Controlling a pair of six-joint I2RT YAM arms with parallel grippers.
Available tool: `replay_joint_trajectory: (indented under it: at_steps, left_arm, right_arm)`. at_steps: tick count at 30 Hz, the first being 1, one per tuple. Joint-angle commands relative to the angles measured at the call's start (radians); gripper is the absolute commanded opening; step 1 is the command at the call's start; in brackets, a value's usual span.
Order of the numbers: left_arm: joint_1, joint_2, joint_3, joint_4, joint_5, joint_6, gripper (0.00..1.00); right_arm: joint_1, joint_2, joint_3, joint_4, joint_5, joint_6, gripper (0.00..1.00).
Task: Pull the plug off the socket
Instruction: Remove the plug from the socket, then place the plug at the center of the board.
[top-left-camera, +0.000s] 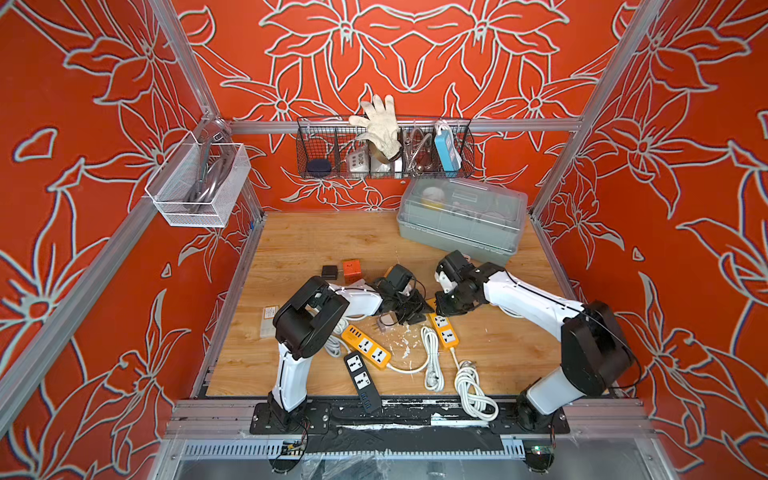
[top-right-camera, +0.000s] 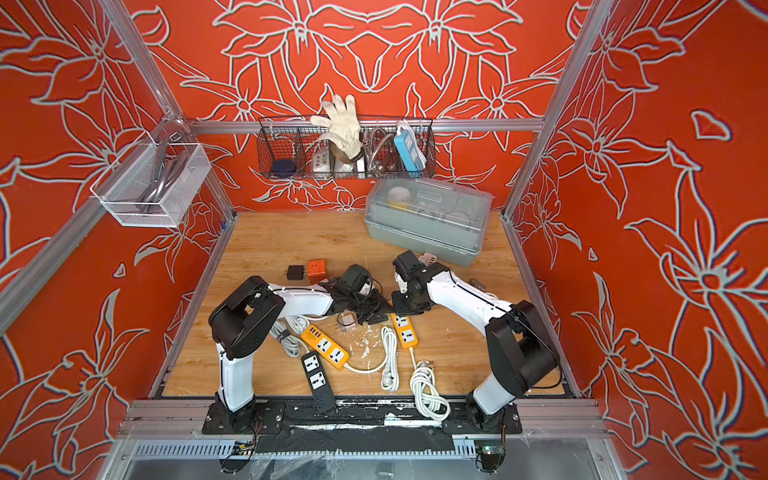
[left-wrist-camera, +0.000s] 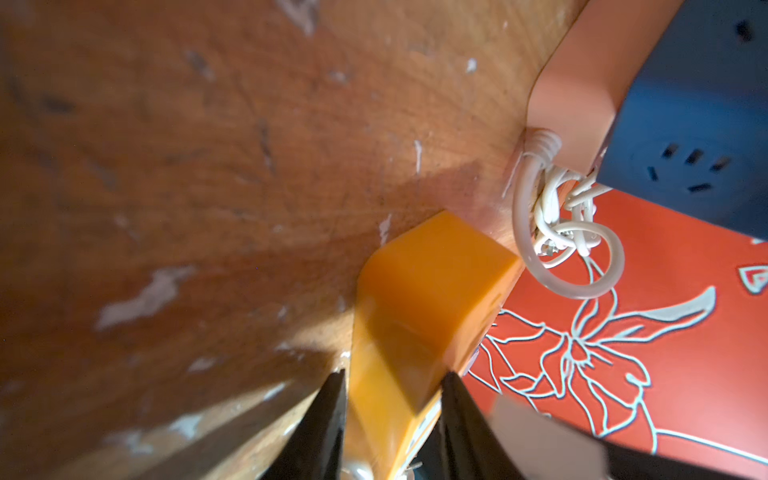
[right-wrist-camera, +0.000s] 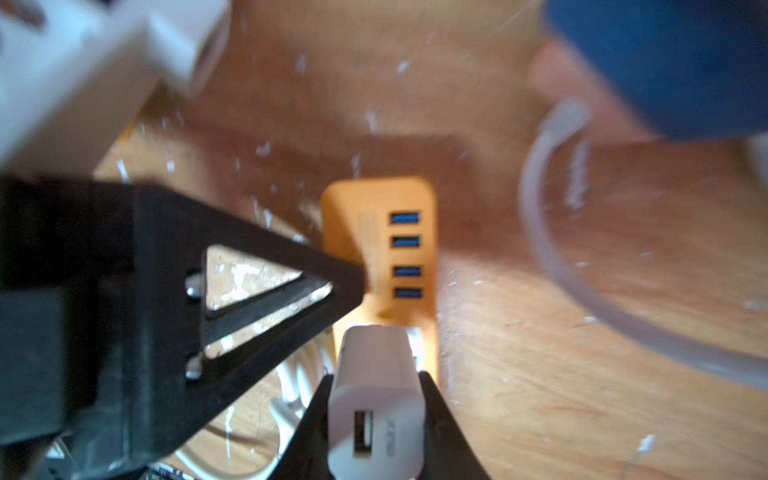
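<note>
White plug (right-wrist-camera: 374, 415), clamped in the right pincer (right-wrist-camera: 376, 376), stands on one orange strip (left-wrist-camera: 432, 282) whose end the left pincer (left-wrist-camera: 394, 375) grips just beside; a second orange strip (top-left-camera: 365, 345) and one black strip (top-left-camera: 362, 380) lie toward the arm bases from both pincers.

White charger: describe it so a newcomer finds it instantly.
On the wooden table, take the orange power strip nearer the right arm. The white charger stands near its far end, clamped in the right gripper. Unlike the loose black adapter farther back, it is white with one USB slot.
</note>
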Motion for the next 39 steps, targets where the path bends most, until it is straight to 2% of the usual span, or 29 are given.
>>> replay_joint_trajectory:
  at_steps: [1,5,7,10,14,16,20,23,25,28,30,31,35,39]
  left_arm:
    - [0.0,0.083,-0.048,-0.234,-0.065,0.014,0.38]
    - [0.0,0.082,-0.026,-0.2,-0.043,0.035,0.38]
    - [0.002,0.062,-0.019,-0.11,-0.005,0.049,0.39]
    - [0.001,0.015,0.041,-0.048,0.063,0.118,0.41]
    - [0.0,-0.113,0.122,-0.157,0.056,0.287,0.51]
    - [0.0,-0.195,0.119,-0.235,-0.003,0.361,0.56]
    - [0.002,-0.398,0.024,-0.347,-0.153,0.478,0.57]
    - [0.003,-0.574,-0.088,-0.398,-0.282,0.517,0.58]
    - [0.005,-0.695,-0.151,-0.444,-0.373,0.532,0.63]
    - [0.018,-0.888,-0.247,-0.496,-0.502,0.536,0.8]
    - [0.035,-1.038,-0.324,-0.505,-0.555,0.525,0.95]
    - [0.044,-1.094,-0.357,-0.505,-0.563,0.515,0.98]
    - [0.084,-1.295,-0.489,-0.526,-0.577,0.44,0.98]
    - [0.091,-1.412,-0.562,-0.568,-0.593,0.374,0.98]
  right_arm:
    - [0.005,-0.094,-0.072,0.054,-0.013,0.012,0.19]
    - [0.029,-0.201,-0.142,0.061,0.044,0.043,0.18]
    - [0.027,-0.276,-0.161,0.053,0.096,0.045,0.19]
    - [0.008,-0.384,-0.2,0.085,0.11,0.054,0.19]
    - [-0.037,-0.506,-0.266,0.171,0.025,0.107,0.19]
    - [-0.062,-0.549,-0.304,0.231,-0.051,0.143,0.2]
    - [-0.113,-0.596,-0.369,0.366,-0.22,0.235,0.2]
    - [-0.143,-0.581,-0.421,0.524,-0.358,0.344,0.21]
    - [-0.147,-0.539,-0.452,0.658,-0.454,0.428,0.21]
    - [-0.145,-0.445,-0.483,0.866,-0.582,0.562,0.21]
    - [-0.142,-0.384,-0.491,0.954,-0.626,0.621,0.21]
    - [-0.14,-0.363,-0.487,0.968,-0.636,0.628,0.22]
    - [-0.112,-0.302,-0.442,0.899,-0.627,0.582,0.22]
    - [-0.092,-0.229,-0.402,0.863,-0.618,0.553,0.23]
